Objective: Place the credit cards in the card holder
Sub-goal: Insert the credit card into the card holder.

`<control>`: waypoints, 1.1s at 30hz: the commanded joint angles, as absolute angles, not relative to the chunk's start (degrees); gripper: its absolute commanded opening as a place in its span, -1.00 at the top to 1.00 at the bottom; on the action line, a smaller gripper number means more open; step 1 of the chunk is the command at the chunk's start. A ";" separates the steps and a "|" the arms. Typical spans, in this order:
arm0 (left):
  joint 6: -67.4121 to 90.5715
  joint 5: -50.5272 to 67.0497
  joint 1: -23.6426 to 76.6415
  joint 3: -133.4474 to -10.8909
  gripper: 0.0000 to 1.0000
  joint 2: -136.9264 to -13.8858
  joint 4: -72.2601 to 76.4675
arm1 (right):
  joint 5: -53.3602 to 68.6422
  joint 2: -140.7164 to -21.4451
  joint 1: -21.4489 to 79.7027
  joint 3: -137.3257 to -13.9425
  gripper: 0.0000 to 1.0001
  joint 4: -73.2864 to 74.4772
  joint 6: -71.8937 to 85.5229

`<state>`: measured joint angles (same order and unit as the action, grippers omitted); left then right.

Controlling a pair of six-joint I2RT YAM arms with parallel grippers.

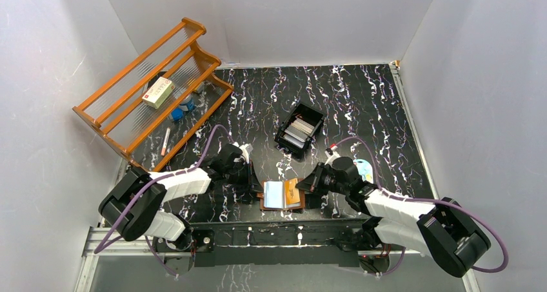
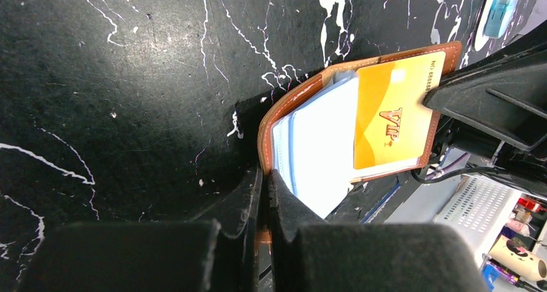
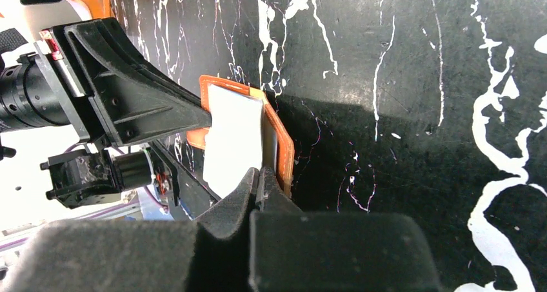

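The brown card holder (image 1: 282,195) lies open near the table's front edge, its pale blue sleeves (image 2: 319,144) fanned up. My left gripper (image 2: 264,176) is shut on its left leather cover (image 2: 284,111). An orange-gold credit card (image 2: 393,111) marked VIP lies in the holder's right half. My right gripper (image 3: 261,175) is shut on that card's outer end, right beside the right leather cover (image 3: 284,153). From above, the left gripper (image 1: 256,189) and the right gripper (image 1: 308,187) flank the holder. More credit cards (image 1: 298,131) stand in the black tray (image 1: 284,140).
An orange wooden rack (image 1: 155,79) with a small box and oddments stands at the back left. A white-and-blue packet (image 1: 365,169) lies behind the right wrist. White walls close in three sides.
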<state>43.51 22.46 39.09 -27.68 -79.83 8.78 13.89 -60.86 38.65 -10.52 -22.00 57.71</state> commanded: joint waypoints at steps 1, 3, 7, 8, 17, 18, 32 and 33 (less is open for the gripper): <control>43.60 22.49 38.91 -27.11 1.00 -80.24 9.14 | 14.95 -60.85 38.66 -9.78 1.00 -26.42 58.21; 43.61 22.49 38.86 -27.15 1.00 -80.15 9.15 | 15.69 -61.75 38.66 -9.53 1.00 -27.85 58.78; 43.73 22.50 38.86 -26.94 1.00 -80.07 9.27 | 16.69 -63.05 38.70 -9.23 1.00 -30.41 59.71; 43.76 22.50 38.86 -26.85 1.00 -80.07 9.35 | 16.72 -63.22 38.70 -9.16 1.00 -30.67 59.81; 44.03 22.70 38.88 -26.68 1.00 -80.06 9.76 | 17.04 -64.31 38.72 -8.45 1.00 -32.61 60.51; 44.06 22.68 38.86 -26.58 1.00 -80.07 9.76 | 17.33 -64.48 38.71 -8.44 1.00 -33.05 60.67; 44.39 22.76 38.86 -26.49 1.00 -80.33 10.37 | 18.96 -67.14 38.70 -7.79 1.00 -36.29 60.80; 44.41 22.74 38.88 -26.45 1.00 -80.33 10.33 | 18.84 -67.38 38.68 -7.67 1.00 -36.36 60.74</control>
<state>44.36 22.50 39.09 -27.03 -80.18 10.24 18.20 -66.72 38.63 -8.43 -32.53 61.14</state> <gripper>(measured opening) 0.022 0.012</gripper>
